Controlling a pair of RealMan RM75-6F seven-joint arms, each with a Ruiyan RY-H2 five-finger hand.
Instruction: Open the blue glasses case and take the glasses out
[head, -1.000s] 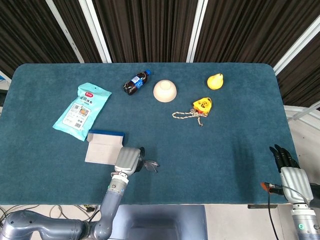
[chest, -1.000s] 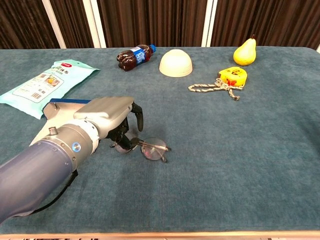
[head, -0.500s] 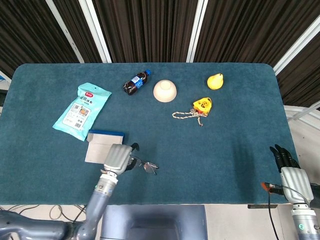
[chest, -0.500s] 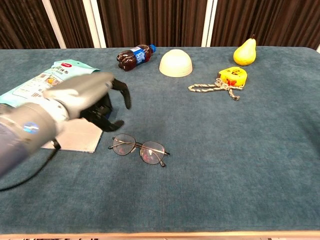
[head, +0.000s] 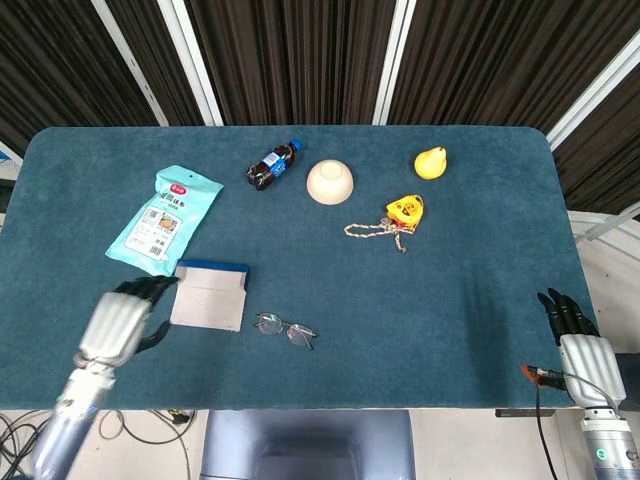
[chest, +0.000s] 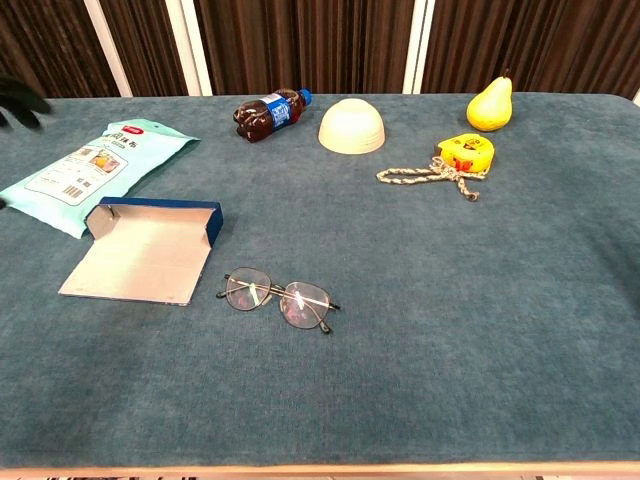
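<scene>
The blue glasses case (head: 208, 295) (chest: 145, 252) lies opened flat on the table, its grey lining up and blue rim at the far edge. The thin-framed glasses (head: 286, 329) (chest: 278, 299) rest on the cloth just right of the case, free of any hand. My left hand (head: 120, 320) hovers left of the case near the table's front edge, fingers loosely apart and holding nothing; the chest view catches only dark fingertips (chest: 20, 98) at its left edge. My right hand (head: 578, 345) stays at the front right corner, off the table, fingers straight and empty.
A teal packet of cleaning cloths lies behind the case. At the back stand a cola bottle (head: 273, 165) (chest: 267, 113), an upturned cream bowl (head: 329, 182) (chest: 352, 126), a yellow pear (head: 431, 162) (chest: 491, 102), and a yellow tape measure (head: 405, 208) (chest: 466, 152) with cord.
My left hand let go of the glasses, left them on the cloth, and drew back to the left past the case. The right hand has not moved.
</scene>
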